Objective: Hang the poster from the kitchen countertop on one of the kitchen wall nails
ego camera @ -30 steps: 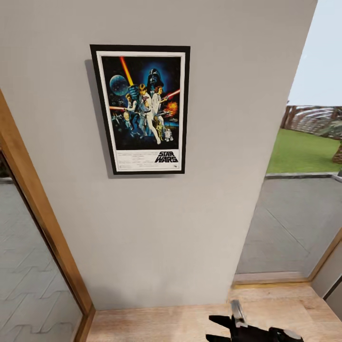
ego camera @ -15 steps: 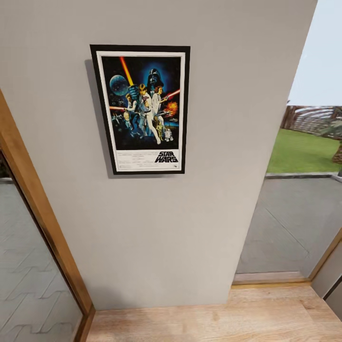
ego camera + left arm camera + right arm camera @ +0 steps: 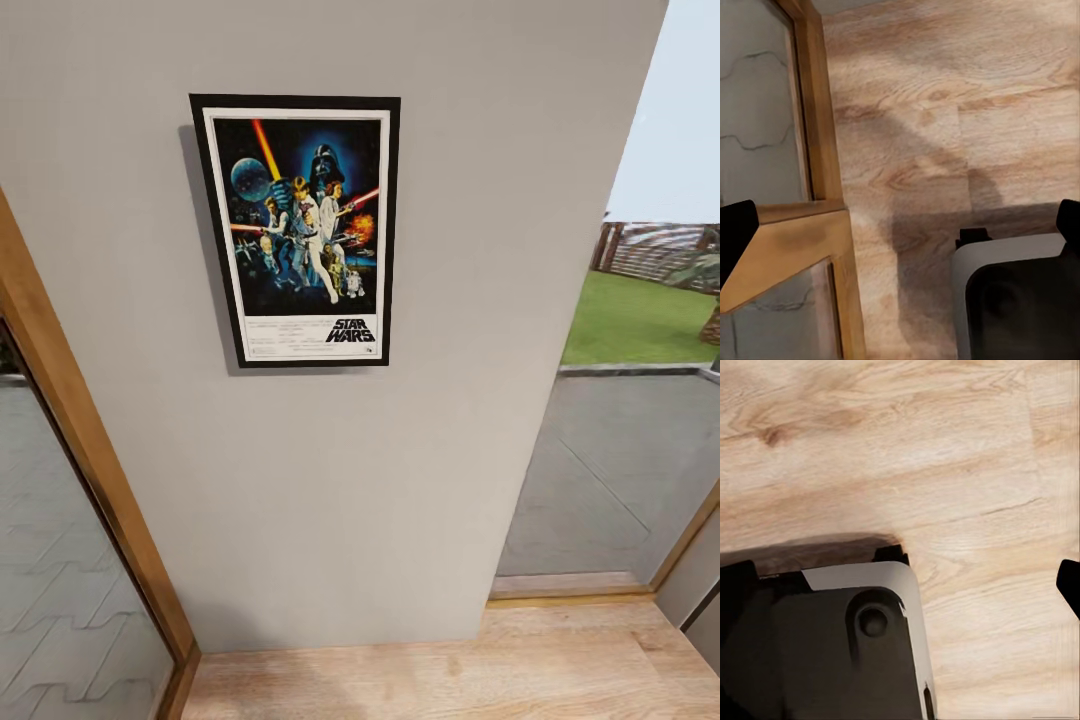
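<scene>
The poster (image 3: 296, 232) hangs flat on the grey wall (image 3: 400, 480), upright, its black frame casting a thin shadow to its left side. "STAR WARS" lettering sits at its lower right. A wooden door frame (image 3: 85, 440) slants beside the wall on the left, with glass showing paving. To the right, a glass panel (image 3: 620, 470) looks out on grass and a fence. Wood floor (image 3: 450, 680) runs along the wall's foot.

In the left wrist view, the left hand (image 3: 900, 232) is spread wide, dark fingertips (image 3: 735, 232) at the picture's edges, over the floor beside the door frame and the robot's base (image 3: 1020, 300). In the right wrist view, the right hand (image 3: 904, 577) is likewise spread, above floor and base.
</scene>
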### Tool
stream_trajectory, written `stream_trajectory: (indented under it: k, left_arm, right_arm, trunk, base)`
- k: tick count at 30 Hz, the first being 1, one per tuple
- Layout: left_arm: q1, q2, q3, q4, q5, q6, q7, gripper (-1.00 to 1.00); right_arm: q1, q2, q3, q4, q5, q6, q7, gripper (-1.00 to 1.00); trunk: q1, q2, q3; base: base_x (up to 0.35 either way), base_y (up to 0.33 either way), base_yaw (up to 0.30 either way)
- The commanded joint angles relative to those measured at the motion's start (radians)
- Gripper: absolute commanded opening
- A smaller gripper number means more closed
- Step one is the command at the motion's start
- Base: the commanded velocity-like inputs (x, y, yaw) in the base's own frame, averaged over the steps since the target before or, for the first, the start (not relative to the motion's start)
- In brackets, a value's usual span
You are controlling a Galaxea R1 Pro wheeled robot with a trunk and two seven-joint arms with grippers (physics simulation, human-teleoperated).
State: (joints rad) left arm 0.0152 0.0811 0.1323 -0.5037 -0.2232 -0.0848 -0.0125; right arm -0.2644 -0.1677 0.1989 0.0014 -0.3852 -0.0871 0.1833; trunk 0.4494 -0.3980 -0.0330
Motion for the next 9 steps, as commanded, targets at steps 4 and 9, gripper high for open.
stream_trajectory:
  k: [4,9]
  left_arm:
    - [0.0,-0.001,0.004,-0.001,-0.011,-0.003,-0.001,1.0]
    - [0.0,-0.001,0.004,-0.001,-0.011,-0.003,-0.001,1.0]
  right_arm:
    - [-0.001,0.0,0.008,0.002,-0.011,-0.003,0.0,1.0]
    - [-0.001,0.0,0.008,0.002,-0.011,-0.004,-0.004,1.0]
  trunk:
    - [0.001,-0.002,-0.002]
    - [0.001,-0.002,-0.002]
  base:
    - [0.0,0.0,0.0]
    - [0.0,0.0,0.0]
